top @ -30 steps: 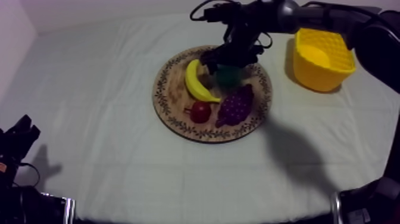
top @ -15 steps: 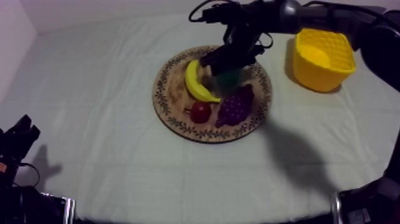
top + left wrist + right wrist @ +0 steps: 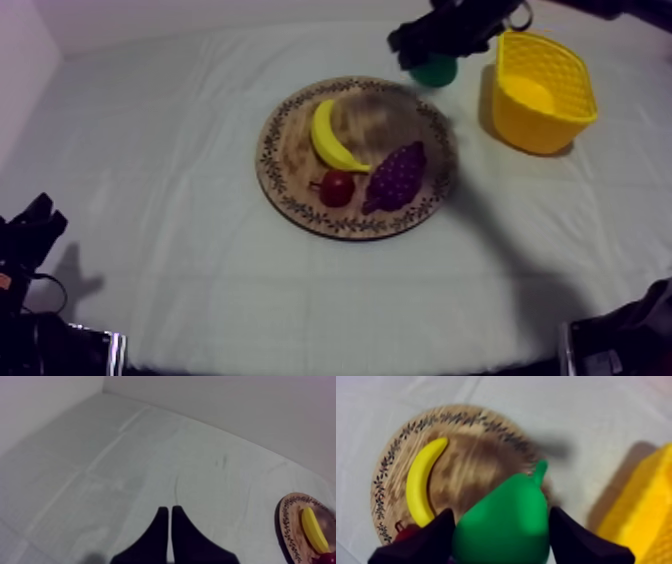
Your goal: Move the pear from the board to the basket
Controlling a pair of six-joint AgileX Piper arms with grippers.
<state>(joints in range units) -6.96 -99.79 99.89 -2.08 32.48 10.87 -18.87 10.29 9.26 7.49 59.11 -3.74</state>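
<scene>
right tool (image 3: 433, 57) gripping pear (image 3: 435, 72), beside basket (image 3: 541, 126)

Board (image 3: 385, 118) is grainy wood, basket (image 3: 530, 125) looks like dimpled plastic, pear (image 3: 506, 521) smooth and matt, worktop cloth (image 3: 180, 200) matt.

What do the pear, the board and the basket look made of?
The pear looks like smooth plastic, evenly green. The board looks like matte wood, with grain showing. The basket is probably moulded plastic: uniform yellow, gridded walls.
</scene>
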